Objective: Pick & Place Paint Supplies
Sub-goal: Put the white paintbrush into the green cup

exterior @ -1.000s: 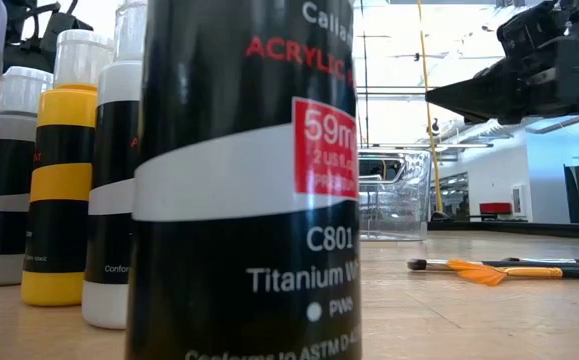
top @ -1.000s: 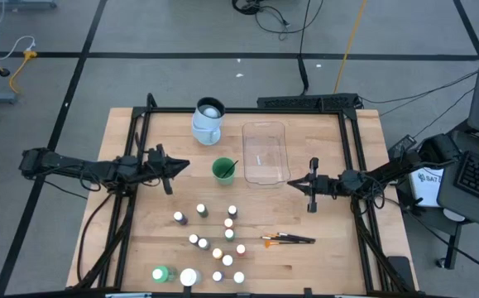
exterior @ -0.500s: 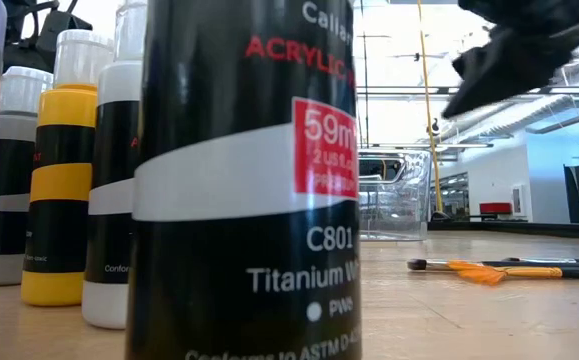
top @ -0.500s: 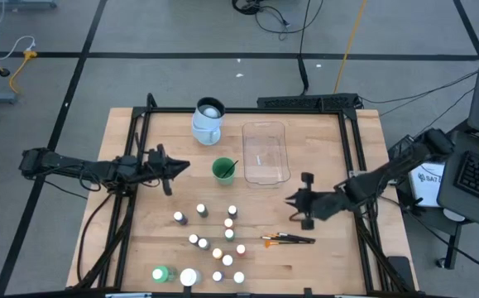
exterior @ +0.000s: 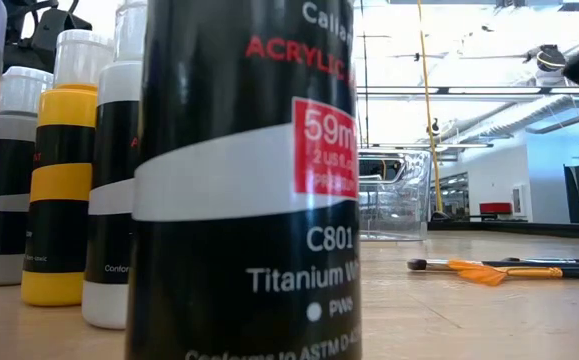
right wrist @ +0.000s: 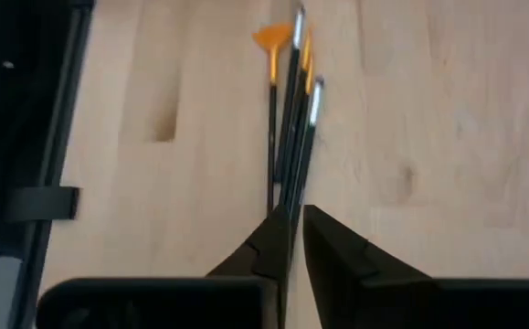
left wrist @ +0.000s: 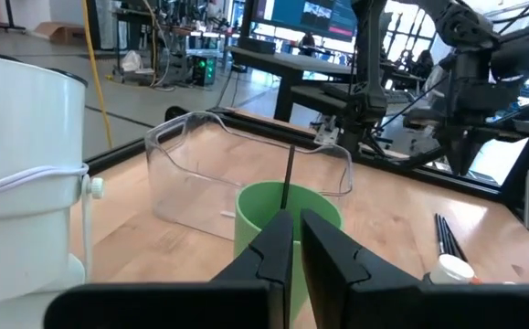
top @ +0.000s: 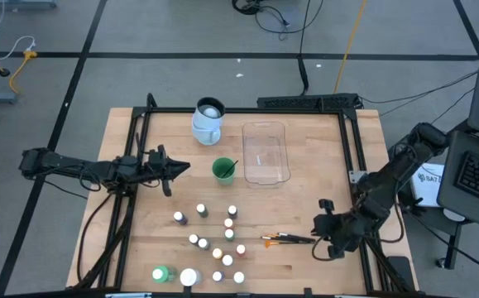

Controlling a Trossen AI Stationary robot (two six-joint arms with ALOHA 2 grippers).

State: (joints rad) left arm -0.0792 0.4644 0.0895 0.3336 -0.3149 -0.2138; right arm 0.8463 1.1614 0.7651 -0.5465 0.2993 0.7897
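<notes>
brushes (top: 289, 240) lying in a tight bundle on the bare counter (top: 322, 165), handles side by side, orange tips toward the cluster of paint bottles (top: 218, 248). right pincer (top: 325, 238) just beside the handle ends, nearly clenched, nothing between the fingers; seen through the right wrist view, brushes (right wrist: 291, 110) straight ahead of the fingertips. left pincer (top: 170, 169) waiting well apart on the other side, also clenched, empty, aimed at a green cup (top: 223, 170) with a thin stick standing in it.

risks from here, as judgement only:

- too narrow a gap for the bundle: pressing down without spreading first likely to shove the handles along the wood or fan them apart.
- thin round handles flat on a hard counter: easy to pinch only one or two, leaving the rest behind or rolling away.
- fingertips scraping the counter if brought too low; closing on air if too high.
- a grip at the very end of the handles: long lever, tips drooping or swinging, maybe clipping the nearest paint bottles just past the bristles.
- upright small bottles crowded together: one knock probably toppling several.
- clear tub (top: 265, 153) and pale jug (top: 208, 121) far enough off to stay out of trouble for now.
</notes>
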